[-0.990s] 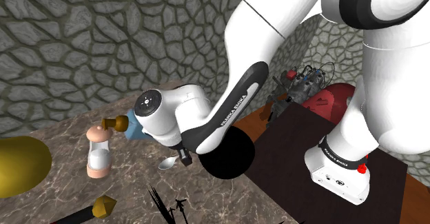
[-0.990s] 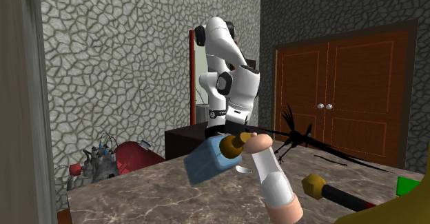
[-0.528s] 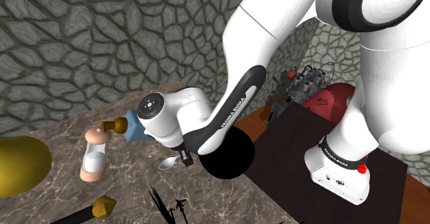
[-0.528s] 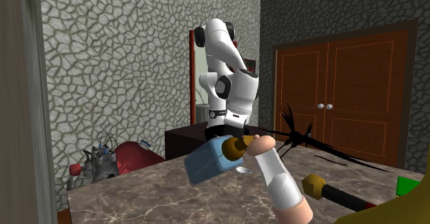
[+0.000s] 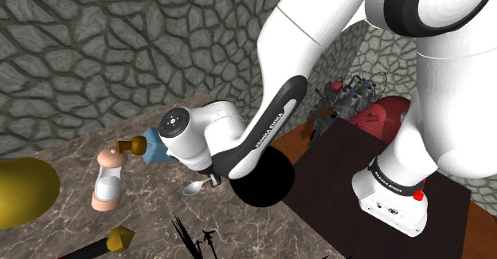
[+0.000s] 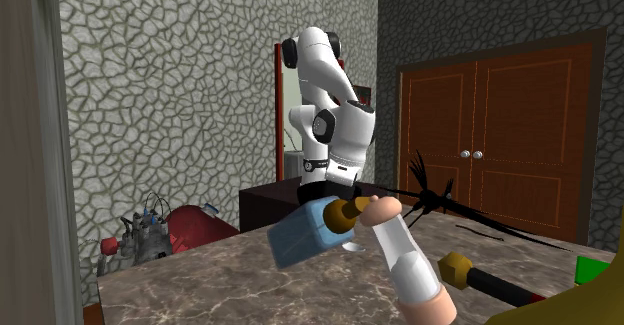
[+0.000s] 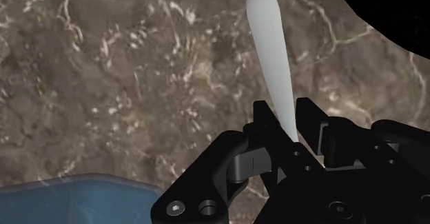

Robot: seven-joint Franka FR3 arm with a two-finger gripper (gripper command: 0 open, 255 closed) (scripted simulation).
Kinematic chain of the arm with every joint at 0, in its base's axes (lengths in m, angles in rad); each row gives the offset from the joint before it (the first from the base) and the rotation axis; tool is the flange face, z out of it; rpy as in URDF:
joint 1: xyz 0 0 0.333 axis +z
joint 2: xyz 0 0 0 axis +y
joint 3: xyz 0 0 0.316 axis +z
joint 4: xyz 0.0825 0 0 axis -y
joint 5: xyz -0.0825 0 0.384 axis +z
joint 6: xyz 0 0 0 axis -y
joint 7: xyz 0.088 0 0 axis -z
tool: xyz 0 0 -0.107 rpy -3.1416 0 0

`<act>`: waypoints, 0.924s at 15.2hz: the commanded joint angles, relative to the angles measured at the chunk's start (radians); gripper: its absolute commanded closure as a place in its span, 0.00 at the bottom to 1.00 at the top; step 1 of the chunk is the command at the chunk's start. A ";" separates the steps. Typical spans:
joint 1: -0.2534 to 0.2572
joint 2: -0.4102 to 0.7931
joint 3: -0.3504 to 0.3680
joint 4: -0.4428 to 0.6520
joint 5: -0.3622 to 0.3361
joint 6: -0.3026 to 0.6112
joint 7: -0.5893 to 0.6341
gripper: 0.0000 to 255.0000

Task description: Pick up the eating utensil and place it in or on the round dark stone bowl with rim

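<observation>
**Shoulder view.** The gripper (image 5: 212, 179) stood low over the marbled bench (image 5: 72, 158). One pale end of the spoon (image 5: 193, 187) projected from it towards this view's left. The round black bowl (image 5: 259, 182) lay just beside the gripper on this view's right, partly covered by the arm (image 5: 271, 126). A pink-and-white grinder (image 5: 105, 182) stood well apart on this view's left, with a blue block (image 5: 159, 151) behind it.

**Second exterior view.** The blue block and the grinder were nearest the camera. A small pale part of the spoon showed between them, below the arm.

**Wrist view.** The gripper (image 7: 284, 123) was closed on the spoon (image 7: 270, 50). Both fingers (image 7: 262, 123) pressed against it, and its grey length ran forward over the bench. The bowl's black edge lay to one side, apart from the spoon.

**Operator's note.** I judged the step in hand to be the lift and the short carry. I would raise the spoon straight up until it cleared the bench. I would keep the grip firm, since the long free part ahead of the fingers could pivot. I would then move sideways over the bowl and lower the spoon inside the rim before opening.
</observation>
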 commanded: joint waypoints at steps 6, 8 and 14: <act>-0.006 -0.023 0.009 -0.005 0.013 -0.016 -0.011 1.00; -0.012 -0.046 0.018 -0.009 0.027 -0.032 -0.023 1.00; -0.029 -0.112 0.042 -0.017 0.069 -0.083 -0.058 1.00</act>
